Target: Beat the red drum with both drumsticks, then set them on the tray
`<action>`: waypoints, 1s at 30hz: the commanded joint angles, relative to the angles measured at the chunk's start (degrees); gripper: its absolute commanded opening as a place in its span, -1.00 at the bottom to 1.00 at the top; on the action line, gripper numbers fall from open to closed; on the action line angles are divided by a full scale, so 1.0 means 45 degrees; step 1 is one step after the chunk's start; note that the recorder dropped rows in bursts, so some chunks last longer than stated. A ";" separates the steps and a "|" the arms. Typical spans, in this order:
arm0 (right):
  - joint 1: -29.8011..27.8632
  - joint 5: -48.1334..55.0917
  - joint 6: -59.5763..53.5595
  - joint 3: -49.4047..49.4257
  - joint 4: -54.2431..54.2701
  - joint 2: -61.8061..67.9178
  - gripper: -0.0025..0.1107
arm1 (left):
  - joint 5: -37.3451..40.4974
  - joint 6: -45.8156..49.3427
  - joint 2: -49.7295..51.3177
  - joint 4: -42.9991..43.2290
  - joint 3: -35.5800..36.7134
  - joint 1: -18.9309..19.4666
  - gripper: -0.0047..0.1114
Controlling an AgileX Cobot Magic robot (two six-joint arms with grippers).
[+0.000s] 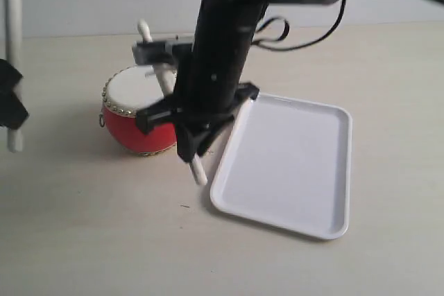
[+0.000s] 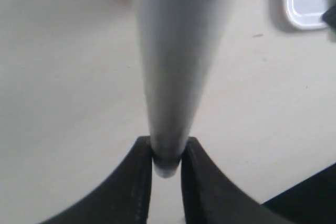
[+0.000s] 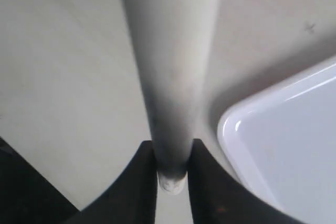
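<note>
My right hand [image 3: 172, 153] is clamped on 1 drumstick [image 1: 166, 81] slanting at the right side of the red drum [image 1: 132, 119], left of the tray [image 1: 291, 164], and my left hand [image 2: 167, 148] is clamped on the other drumstick [image 1: 12, 32] at far left; both narrow pinches could let a stick twist loose on impact.

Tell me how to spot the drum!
Find the big white tray on the table. The drum sits just left of it, partly behind a black arm. It's the only round red thing, with a cream top and gold studs.

One red drum [image 1: 135, 133], one tray [image 1: 291, 164] and two drumsticks [image 1: 12, 32] [image 1: 198, 170] (four things in all).
</note>
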 commanded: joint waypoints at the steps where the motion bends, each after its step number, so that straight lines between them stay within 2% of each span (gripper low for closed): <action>1: -0.0066 0.0032 -0.0137 -0.0536 -0.0217 -0.2540 -0.96 | -0.0032 0.0803 0.3048 -0.0862 0.0057 -0.0552 -0.92; 4: -0.0066 0.0032 -0.0137 -0.0672 -0.0305 -0.3722 -0.96 | -0.0032 0.0803 0.5226 -0.0653 -0.0272 -0.0911 -0.92; 7: -0.0066 0.0032 -0.0091 -0.0672 -0.0532 -0.4324 -0.96 | -0.0032 0.0719 0.6560 -0.0623 -0.0591 -0.0905 -0.92; 12: -0.0066 0.0032 0.0230 -0.0672 -0.1211 -0.4336 -0.96 | -0.0032 0.0703 0.6865 -0.0624 -0.0658 -0.0874 -0.92; 18: -0.0066 0.0032 0.0262 -0.0672 -0.1220 -0.3579 -0.96 | -0.0032 0.0703 0.4701 -0.0758 -0.0658 -0.0874 -0.92; 26: -0.0066 0.0032 0.0237 -0.0672 -0.1028 -0.0637 -0.96 | -0.0032 -0.0072 -0.0505 -0.0687 -0.0658 -0.0874 -0.92; 30: -0.0031 0.0032 0.0215 -0.0672 -0.0048 0.1552 -0.96 | -0.0032 -0.0285 -0.2829 -0.0104 -0.0658 -0.0874 -0.92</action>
